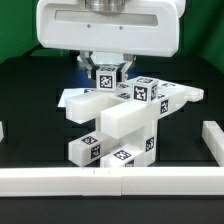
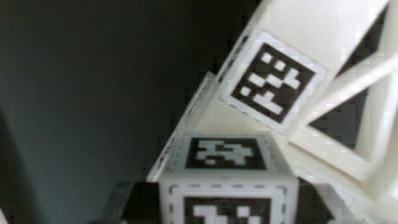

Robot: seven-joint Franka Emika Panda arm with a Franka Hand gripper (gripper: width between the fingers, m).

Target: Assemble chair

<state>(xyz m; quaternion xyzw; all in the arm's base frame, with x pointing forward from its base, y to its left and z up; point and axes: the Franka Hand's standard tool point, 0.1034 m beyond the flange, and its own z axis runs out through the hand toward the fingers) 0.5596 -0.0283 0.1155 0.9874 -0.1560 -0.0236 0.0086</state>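
Note:
The part-built chair (image 1: pixel 125 125) stands in the middle of the black table: white slabs and bars with black-and-white tags, leaning into a blocky stack. My gripper (image 1: pixel 107 66) hangs just above its back edge and is shut on a small white tagged chair piece (image 1: pixel 107 75), which sits close over the top slab. In the wrist view that piece (image 2: pixel 222 160) fills the space between my dark fingers (image 2: pixel 146 200), and my gripper (image 2: pixel 222 210) grips its sides. A tagged slab of the chair (image 2: pixel 272 80) slants close beside it. Whether the piece touches the chair is hidden.
A long plain white rail (image 1: pixel 100 181) runs along the front of the table, with side rails lying flat at the exterior view's right (image 1: pixel 212 140) and left (image 1: pixel 3 131). The big white robot body (image 1: pixel 105 25) fills the top of the exterior view.

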